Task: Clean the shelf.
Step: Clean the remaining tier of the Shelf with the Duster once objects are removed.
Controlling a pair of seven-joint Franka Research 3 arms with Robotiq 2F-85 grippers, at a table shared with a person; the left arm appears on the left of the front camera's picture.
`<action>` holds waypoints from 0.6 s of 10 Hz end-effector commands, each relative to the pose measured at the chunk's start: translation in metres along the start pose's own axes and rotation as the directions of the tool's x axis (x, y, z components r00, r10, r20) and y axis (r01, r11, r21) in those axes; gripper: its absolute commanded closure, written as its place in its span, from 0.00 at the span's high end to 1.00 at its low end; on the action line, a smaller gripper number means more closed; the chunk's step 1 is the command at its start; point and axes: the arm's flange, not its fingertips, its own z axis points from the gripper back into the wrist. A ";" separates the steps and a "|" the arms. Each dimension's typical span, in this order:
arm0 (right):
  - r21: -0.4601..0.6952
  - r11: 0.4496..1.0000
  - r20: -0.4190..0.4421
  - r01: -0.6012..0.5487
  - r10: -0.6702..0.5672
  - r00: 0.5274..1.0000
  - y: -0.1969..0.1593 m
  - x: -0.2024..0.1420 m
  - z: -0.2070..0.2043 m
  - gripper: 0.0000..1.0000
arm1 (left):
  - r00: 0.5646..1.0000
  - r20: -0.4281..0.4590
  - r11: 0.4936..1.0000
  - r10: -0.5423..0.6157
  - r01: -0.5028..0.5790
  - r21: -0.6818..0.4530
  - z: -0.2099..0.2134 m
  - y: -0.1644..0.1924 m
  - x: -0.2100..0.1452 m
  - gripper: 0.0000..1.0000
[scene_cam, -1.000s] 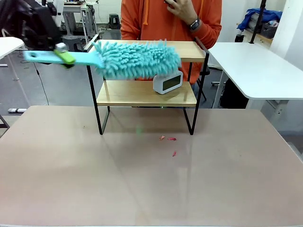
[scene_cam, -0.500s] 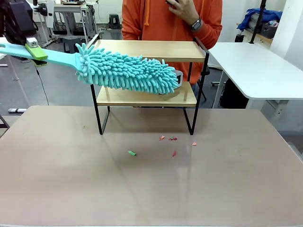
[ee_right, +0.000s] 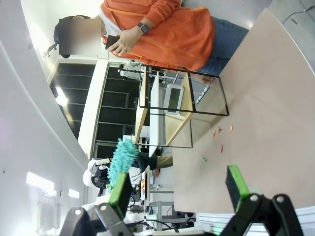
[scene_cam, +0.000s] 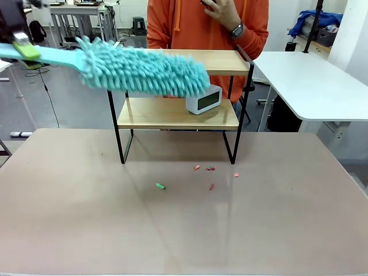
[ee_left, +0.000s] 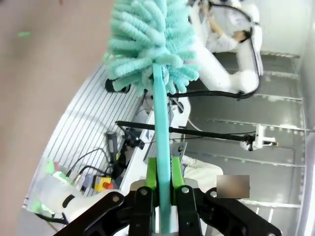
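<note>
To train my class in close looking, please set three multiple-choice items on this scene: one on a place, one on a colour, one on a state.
1. Where does the white clock stand in relation to the shelf? A on its top board; B on its lower board; C beside it.
2. What colour is the head of the duster? A orange; B turquoise; C white.
3. How is the right gripper? A open and empty; B shut on the duster; C shut on the clock.

Key: 1 B, the clock sits on the lower board, under the top one. 2 B, its fluffy strands are turquoise. 3 A, its green pads stand wide apart with nothing between them; it is the left gripper that clamps the duster's handle.
</note>
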 end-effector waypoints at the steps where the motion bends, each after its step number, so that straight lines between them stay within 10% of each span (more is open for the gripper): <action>1: 0.024 0.999 0.018 -0.025 0.024 1.000 0.002 0.001 0.001 1.00 | 0.988 0.140 0.989 -0.073 0.090 -0.120 0.045 -0.007 -0.053 0.00; 3: 0.024 0.999 0.018 -0.025 0.024 1.000 0.002 0.001 0.001 1.00 | 0.926 0.378 0.960 -0.022 0.125 -0.251 0.085 0.023 -0.110 0.00; 6: 0.024 0.999 0.018 -0.025 0.024 1.000 0.002 0.001 0.001 1.00 | 0.612 0.737 0.933 0.287 -0.005 -0.359 0.098 0.088 -0.151 0.00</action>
